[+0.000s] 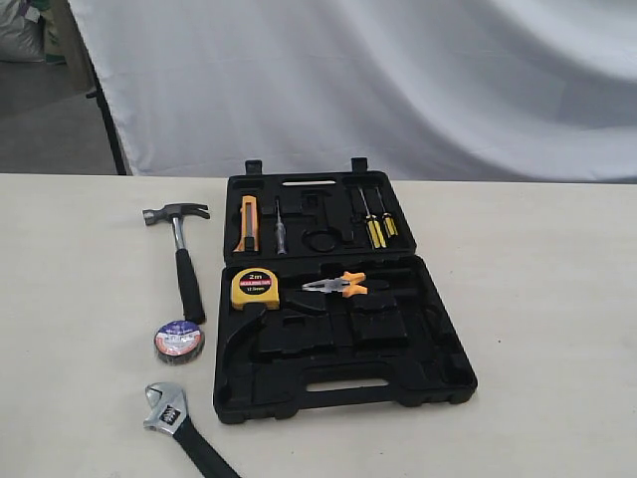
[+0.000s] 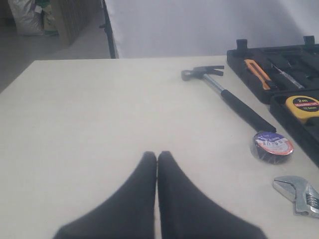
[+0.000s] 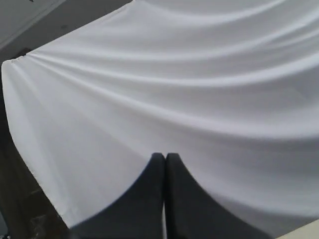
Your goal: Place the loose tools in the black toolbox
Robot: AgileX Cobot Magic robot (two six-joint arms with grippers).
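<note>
The black toolbox (image 1: 438, 363) lies open mid-table. Left of it rest the claw hammer (image 1: 182, 261), the black tape roll (image 1: 178, 340) and the adjustable wrench (image 1: 171, 413) at the front edge. The left wrist view shows the hammer (image 2: 227, 94), tape roll (image 2: 272, 146), wrench (image 2: 297, 193) and toolbox (image 2: 254, 82). My left gripper (image 2: 157, 155) is shut and empty above bare table, well away from the tools. My right gripper (image 3: 165, 156) is shut and empty, facing the white cloth. Neither gripper appears in the exterior view.
Inside the toolbox sit a yellow tape measure (image 1: 255, 288), orange-handled pliers (image 1: 338, 287), an orange knife (image 1: 248, 222) and yellow screwdrivers (image 1: 379, 229). A white cloth (image 1: 398, 80) hangs behind the table (image 1: 557, 299).
</note>
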